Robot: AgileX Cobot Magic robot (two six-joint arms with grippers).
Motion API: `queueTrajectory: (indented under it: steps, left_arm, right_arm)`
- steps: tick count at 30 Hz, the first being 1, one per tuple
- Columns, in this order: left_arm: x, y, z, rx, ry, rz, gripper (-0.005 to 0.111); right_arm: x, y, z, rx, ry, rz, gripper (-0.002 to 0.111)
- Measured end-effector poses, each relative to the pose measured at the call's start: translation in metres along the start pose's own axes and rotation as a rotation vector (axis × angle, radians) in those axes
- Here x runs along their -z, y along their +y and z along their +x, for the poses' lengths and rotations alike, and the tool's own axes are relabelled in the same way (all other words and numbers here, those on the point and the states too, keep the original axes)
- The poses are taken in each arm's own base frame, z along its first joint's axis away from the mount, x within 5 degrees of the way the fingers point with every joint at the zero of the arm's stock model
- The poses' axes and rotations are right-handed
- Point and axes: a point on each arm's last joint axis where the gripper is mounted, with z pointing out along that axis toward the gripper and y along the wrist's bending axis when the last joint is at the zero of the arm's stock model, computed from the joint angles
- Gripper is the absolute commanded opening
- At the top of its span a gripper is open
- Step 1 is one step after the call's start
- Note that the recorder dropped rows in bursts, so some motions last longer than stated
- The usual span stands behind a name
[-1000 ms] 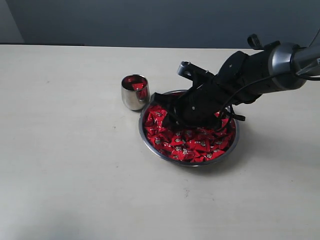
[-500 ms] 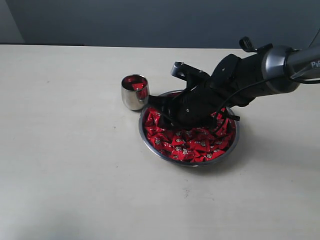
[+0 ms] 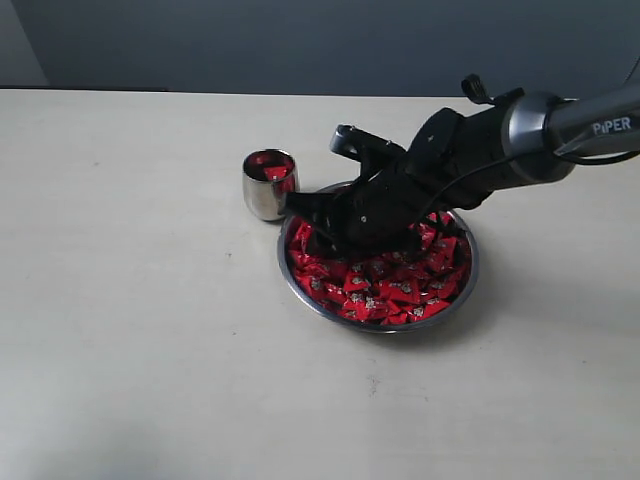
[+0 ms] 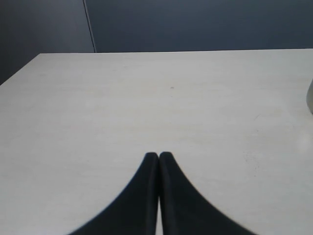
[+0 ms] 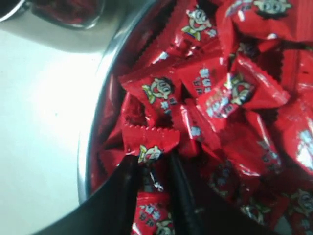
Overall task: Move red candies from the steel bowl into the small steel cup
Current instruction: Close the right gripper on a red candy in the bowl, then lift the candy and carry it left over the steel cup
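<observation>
The steel bowl (image 3: pixel 372 325) sits mid-table, heaped with red candies (image 3: pixel 385 290). Just off its far-left rim stands the small steel cup (image 3: pixel 268 190), upright, with a red candy (image 3: pixel 275 172) inside. My right gripper (image 3: pixel 303 212) reaches in from the right and hovers low over the bowl's left side, near the cup. In the right wrist view its fingers (image 5: pixel 128 176) are part open around one red candy (image 5: pixel 149 144) in the pile (image 5: pixel 234 93), beside the bowl's rim (image 5: pixel 95 122); the cup (image 5: pixel 58 29) shows at the frame's corner. My left gripper (image 4: pixel 159 155) is shut and empty over bare table.
The pale tabletop (image 3: pixel 150 330) spreads wide to the left and front of the bowl. A dark wall (image 3: pixel 300 40) runs behind the table's far edge. The right arm's black and silver body (image 3: pixel 480 150) slants over the bowl's far right side.
My right gripper has moved left across the bowl toward the cup. Bowl, cup and left gripper stay still.
</observation>
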Motion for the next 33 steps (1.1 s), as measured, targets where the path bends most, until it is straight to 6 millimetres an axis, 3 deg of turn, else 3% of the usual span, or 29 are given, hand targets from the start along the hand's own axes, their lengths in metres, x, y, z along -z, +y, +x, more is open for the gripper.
queueTrajectory:
  steps: [16, 18, 21, 33]
  left_arm:
    - [0.0, 0.0, 0.0, 0.0, 0.0, 0.0, 0.0]
    - [0.0, 0.0, 0.0, 0.0, 0.0, 0.0, 0.0]
    - [0.0, 0.0, 0.0, 0.0, 0.0, 0.0, 0.0]
    - [0.0, 0.0, 0.0, 0.0, 0.0, 0.0, 0.0]
  right_arm:
    - [-0.009, 0.0, 0.003, 0.007, 0.037, 0.002, 0.024]
    - [-0.01, -0.001, 0.003, 0.007, 0.038, 0.003, 0.019]
    - [-0.01, -0.001, 0.003, 0.006, 0.039, 0.004, 0.0]
    - [-0.011, -0.002, 0.004, 0.03, 0.043, 0.014, -0.001]
